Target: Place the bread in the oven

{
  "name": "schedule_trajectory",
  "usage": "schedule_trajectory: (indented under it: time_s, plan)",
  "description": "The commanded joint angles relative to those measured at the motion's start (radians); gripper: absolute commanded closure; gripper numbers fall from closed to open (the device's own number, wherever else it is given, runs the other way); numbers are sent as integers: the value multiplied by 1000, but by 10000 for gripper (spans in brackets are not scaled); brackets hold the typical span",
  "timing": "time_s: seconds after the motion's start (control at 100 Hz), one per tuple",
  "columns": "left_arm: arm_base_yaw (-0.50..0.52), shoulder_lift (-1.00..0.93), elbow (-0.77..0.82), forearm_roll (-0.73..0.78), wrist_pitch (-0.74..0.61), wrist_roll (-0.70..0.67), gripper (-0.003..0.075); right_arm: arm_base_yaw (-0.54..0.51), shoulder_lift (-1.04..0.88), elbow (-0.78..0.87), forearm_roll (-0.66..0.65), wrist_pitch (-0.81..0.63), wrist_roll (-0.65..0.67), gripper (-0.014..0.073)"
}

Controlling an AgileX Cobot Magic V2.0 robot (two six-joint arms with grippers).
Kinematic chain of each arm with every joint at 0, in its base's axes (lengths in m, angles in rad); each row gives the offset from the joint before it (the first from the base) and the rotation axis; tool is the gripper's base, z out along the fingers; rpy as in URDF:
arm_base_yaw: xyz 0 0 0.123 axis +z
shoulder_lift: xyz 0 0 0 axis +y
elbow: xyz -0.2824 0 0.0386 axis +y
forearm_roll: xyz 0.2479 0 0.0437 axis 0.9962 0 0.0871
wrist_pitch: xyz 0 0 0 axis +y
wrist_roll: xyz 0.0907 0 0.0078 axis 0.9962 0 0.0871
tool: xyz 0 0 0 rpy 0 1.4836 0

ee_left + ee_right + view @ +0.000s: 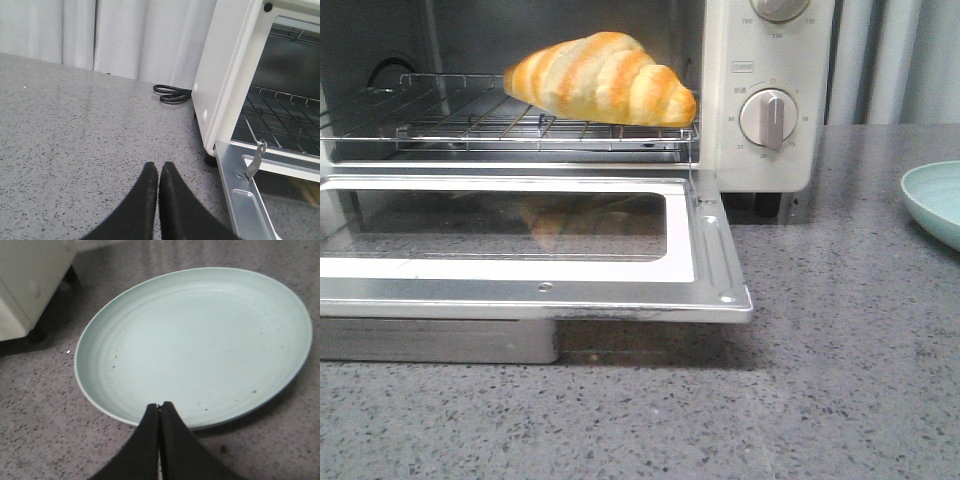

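Note:
The bread (pixel 603 80), a glossy golden-orange roll with pale stripes, lies on the wire rack (pixel 470 125) inside the cream-white oven (pixel 760 100). The oven's glass door (pixel 520 250) hangs open and flat. The oven also shows in the left wrist view (pixel 225 80). My left gripper (pixel 158 167) is shut and empty over the grey counter, left of the oven. My right gripper (pixel 159 406) is shut and empty at the near rim of a pale green plate (pixel 200 340). Neither gripper shows in the front view.
The pale green plate (pixel 935 200) sits on the speckled grey counter to the right of the oven. A black cord (pixel 172 94) lies behind the oven's left side. Pale curtains (pixel 100 35) hang at the back.

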Motion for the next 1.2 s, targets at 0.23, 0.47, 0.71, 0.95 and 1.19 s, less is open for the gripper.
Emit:
schedule_trajectory:
  time_s: [0.23,0.47,0.71,0.95,1.19]
  plan:
    - [4,-28,-29,-12,-79,-6,741,-62,-140,98,-59,-80,-12,670]
    - [4,-28,-29,-12,-79,-6,741,-62,-153,166,-113,-109,-12,670]
    - [4,-28,-29,-12,-79,-6,741,-62,-210,178,-116,-122,-139,670]
    - [4,-28,-29,-12,-79,-6,741,-60,-210,178,-116,-143,-247,670]
    - [4,-28,-29,-12,-79,-6,741,-59,-210,178,-35,-135,-415,670]
